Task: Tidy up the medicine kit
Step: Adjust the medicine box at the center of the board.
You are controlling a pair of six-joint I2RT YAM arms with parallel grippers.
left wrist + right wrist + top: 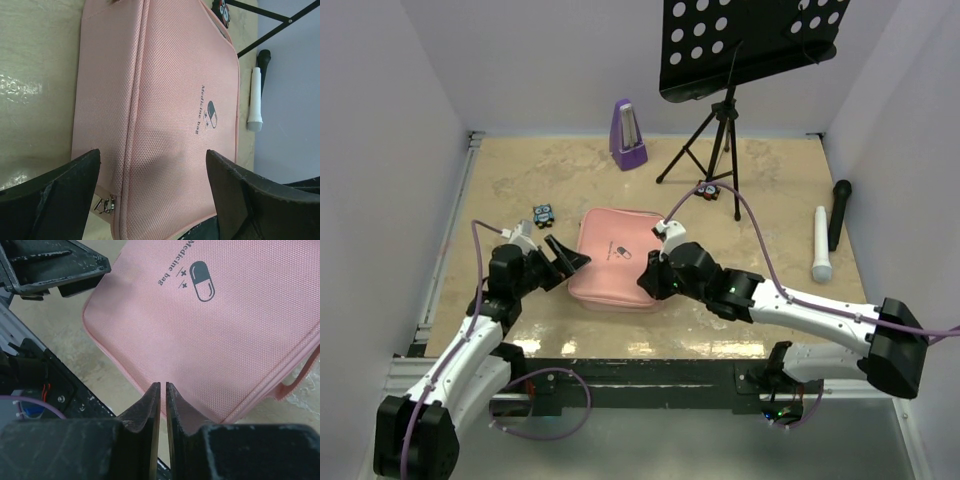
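Currently: kit (617, 257) closed, organizing seemingly unstarted; my left jaws wide, empty, beside it; my right jaws nearly shut at its edge, hold unclear.

Top view high from behind, wrist views close above medicine kit (615, 258) (shared)

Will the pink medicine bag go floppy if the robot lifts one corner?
The pink woven-fabric zip case looks soft-sided, so it would probably sag a bit. Its rough weave likely isn't slippery. Lying flat and wide, it should slide, not roll.
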